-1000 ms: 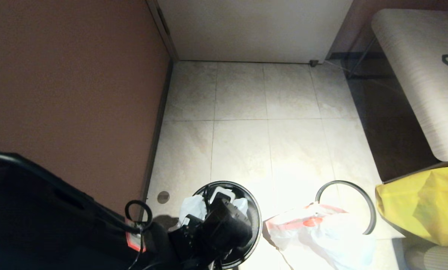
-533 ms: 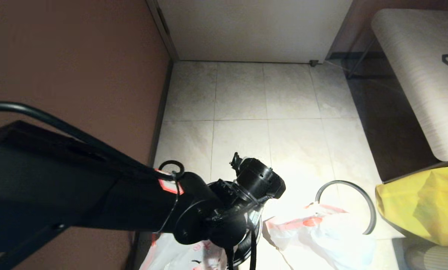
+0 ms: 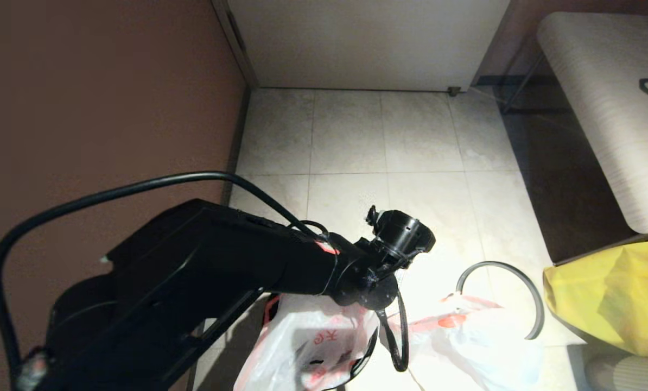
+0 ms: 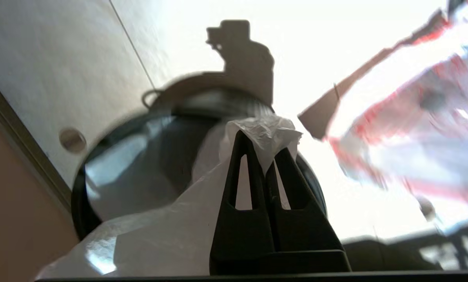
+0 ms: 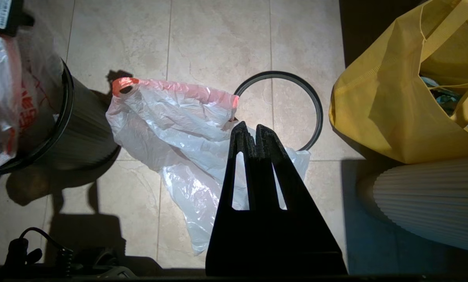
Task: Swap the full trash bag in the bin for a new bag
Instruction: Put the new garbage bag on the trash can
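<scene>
Bin [image 5: 77,133] duty has moved on: the left arm has come down a little, and now it holds the top of the full bag, with the bag [image 3: 307,347] not yet lifted out and still spread over the opening. The left gripper [image 4: 263,143] has its fingers [image 4: 240,164] pressed together on a crumpled tuft of the bag's white plastic, which pokes out above the tips. Below the grip the bag spreads wide, white with red printing, and covers most of the pail's mouth; only an arc of the black rim shows around it. The left arm [image 3: 221,271] stretches out from the near left corner of the floor [image 3: 356,141], its wrist above the pail.

The right gripper [image 5: 249,131] hovers with its fingers [image 5: 240,156] brought together and nothing between them, above a new bag [image 5: 171,129] that lies flat on the tiles just beside the pail. This bag is white with a red drawstring hem. A thin grey hoop [image 5: 292,78] lies on the floor, partly under the new bag's edge. A large yellow bag [image 5: 394,102] stands near the right edge of the floor, beside the hoop, apart from it.
</scene>
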